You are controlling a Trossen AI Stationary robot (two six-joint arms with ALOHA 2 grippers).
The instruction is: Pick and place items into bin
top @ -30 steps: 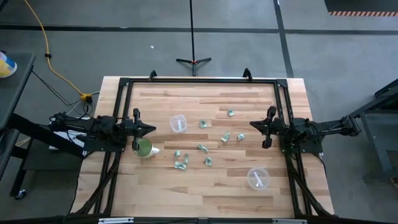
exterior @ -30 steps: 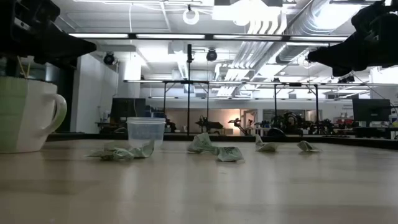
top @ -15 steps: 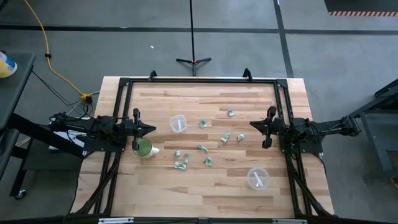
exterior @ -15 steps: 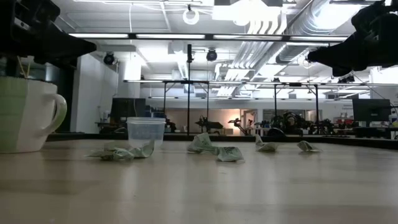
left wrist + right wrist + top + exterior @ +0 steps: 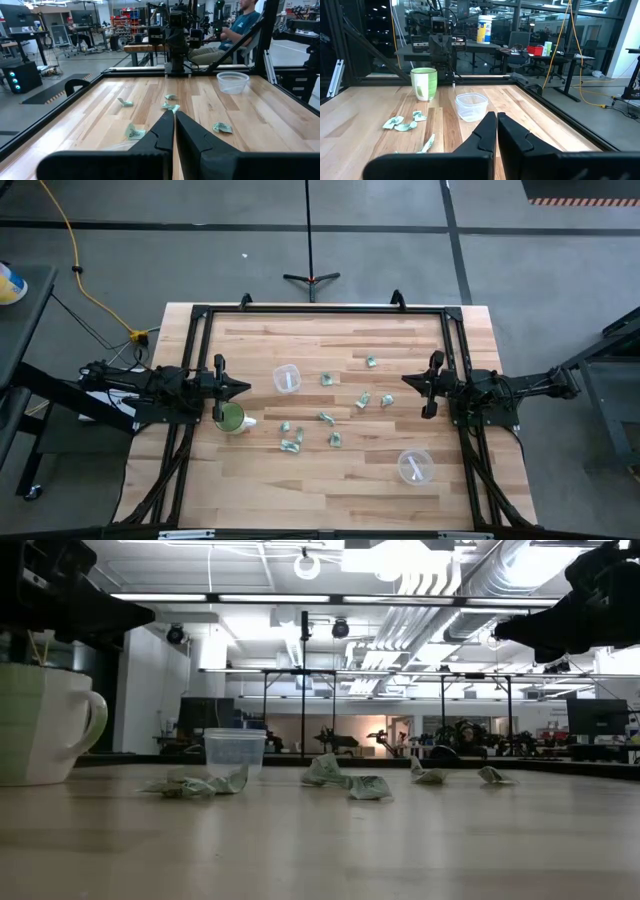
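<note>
Several tiny pale green-and-silvery wrapped items (image 5: 326,418) lie scattered on the middle of the wooden table, and they also show in the low view as items (image 5: 369,787). My left gripper (image 5: 243,388) hovers slightly open over the table's left side, just beyond the green cup (image 5: 231,418); its fingertips nearly meet in the left wrist view (image 5: 173,112). My right gripper (image 5: 405,380) hovers shut over the table's right side, pointing at the items; its fingers meet in the right wrist view (image 5: 496,116). Neither gripper holds anything.
One clear plastic cup (image 5: 287,378) stands left of centre, another clear cup (image 5: 415,466) near the right front. A black frame (image 5: 320,310) runs round the table. The white-and-green mug (image 5: 40,725) looms at the low view's left. A seated person (image 5: 240,20) shows beyond the table.
</note>
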